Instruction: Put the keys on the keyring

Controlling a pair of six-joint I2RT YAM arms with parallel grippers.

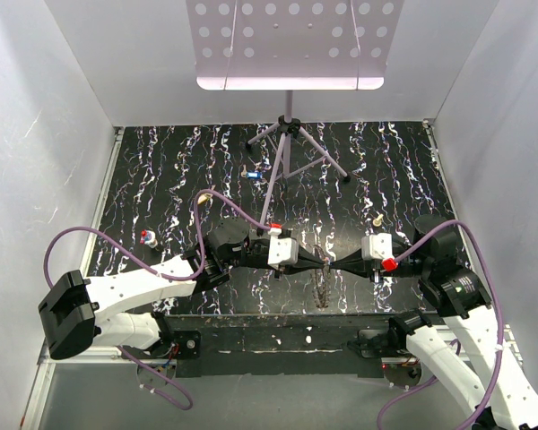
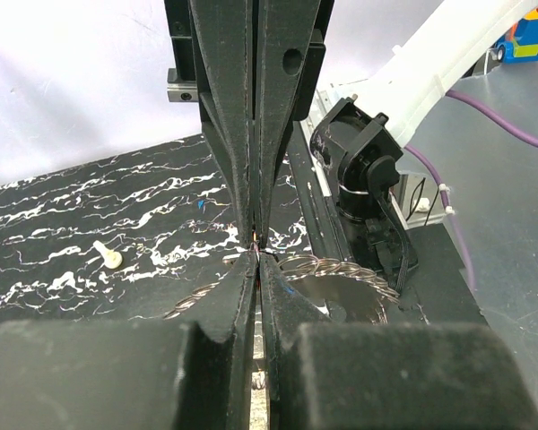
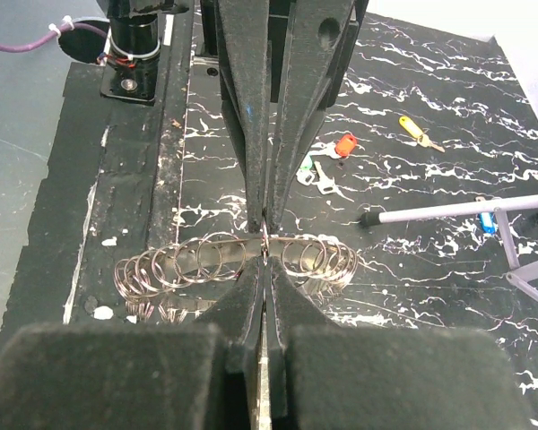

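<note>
White walls box in a black marbled tabletop (image 1: 161, 188). At the middle of its near edge, the left gripper (image 1: 318, 261) and right gripper (image 1: 338, 262) meet, each pinched shut on the keyring (image 3: 206, 260). A tripod stand (image 1: 285, 143) occupies the far middle, with a blue key (image 1: 253, 175) beside it. A red-headed key (image 1: 148, 237) lies near the left edge.

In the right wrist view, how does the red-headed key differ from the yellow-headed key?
The red-headed key has a red head; the yellow-headed key has a yellow one. The red-headed key lies against silver keys; the yellow-headed key lies alone. Both lie flat on the table, off the keyring.
</note>
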